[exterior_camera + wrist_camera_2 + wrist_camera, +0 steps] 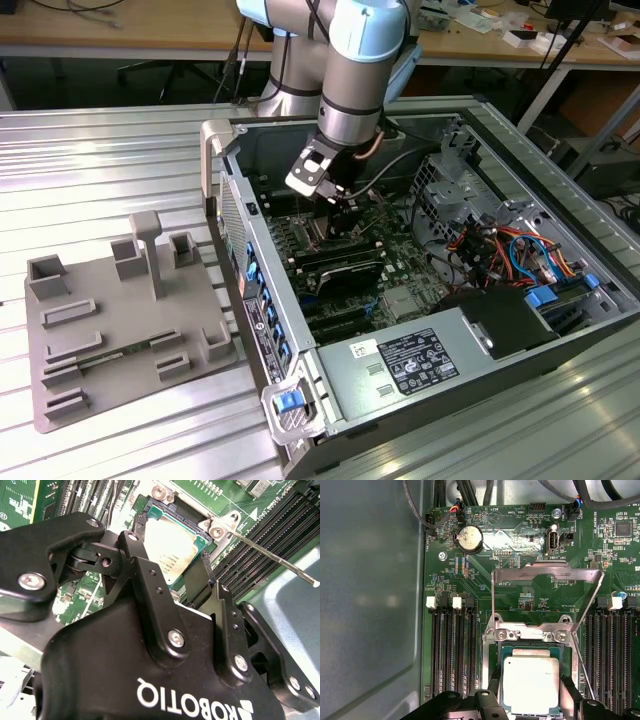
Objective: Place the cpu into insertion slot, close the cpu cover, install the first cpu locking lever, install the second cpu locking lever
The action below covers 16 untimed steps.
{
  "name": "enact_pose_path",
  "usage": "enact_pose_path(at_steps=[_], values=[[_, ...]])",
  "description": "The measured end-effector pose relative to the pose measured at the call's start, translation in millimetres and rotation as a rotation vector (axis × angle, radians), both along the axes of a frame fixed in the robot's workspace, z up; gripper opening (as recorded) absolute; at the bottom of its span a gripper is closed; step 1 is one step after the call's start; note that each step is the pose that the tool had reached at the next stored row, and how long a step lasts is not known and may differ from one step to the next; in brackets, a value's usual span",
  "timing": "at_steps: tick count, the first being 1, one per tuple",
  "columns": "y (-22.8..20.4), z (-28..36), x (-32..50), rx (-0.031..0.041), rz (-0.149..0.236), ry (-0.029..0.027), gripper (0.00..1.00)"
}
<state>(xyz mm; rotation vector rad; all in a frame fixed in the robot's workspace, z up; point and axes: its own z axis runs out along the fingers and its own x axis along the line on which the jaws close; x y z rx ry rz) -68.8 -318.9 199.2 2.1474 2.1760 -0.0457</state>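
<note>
Between the tool's [530,692] fingers, the cpu [530,684].

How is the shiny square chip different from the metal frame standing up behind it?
The small flat square chip with the silvery-grey top lies flat in its square black socket, while the thin silver hinged frame is swung open, away from the socket. The chip's top is solid; the frame has a big window cut through its middle. The frame looks wider than the chip. Both are silvery metal and squarish.

one cpu [530,684] is counted | one cover [545,572] | one coin cell [469,538] | one case [560,180] | one grey fixture plate [120,320]
</note>
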Motion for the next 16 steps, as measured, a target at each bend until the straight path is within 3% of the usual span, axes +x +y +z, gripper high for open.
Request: enact_pose_path(at_steps=[3, 4, 8, 10, 16], values=[[0.0, 0.0, 0.0, 0.0001, 0.000, 0.0000, 0.56], [0.0, -0.1, 0.0, 0.0000, 0.000, 0.0000, 0.62], [0.0, 0.3, 0.0, 0.0001, 0.000, -0.0001, 0.62], [0.0, 5.2, -0.4, 0.0000, 0.000, -0.0006, 0.62], [0.0, 5.1, -0.2, 0.0001, 0.002, 0.0000, 0.62]])
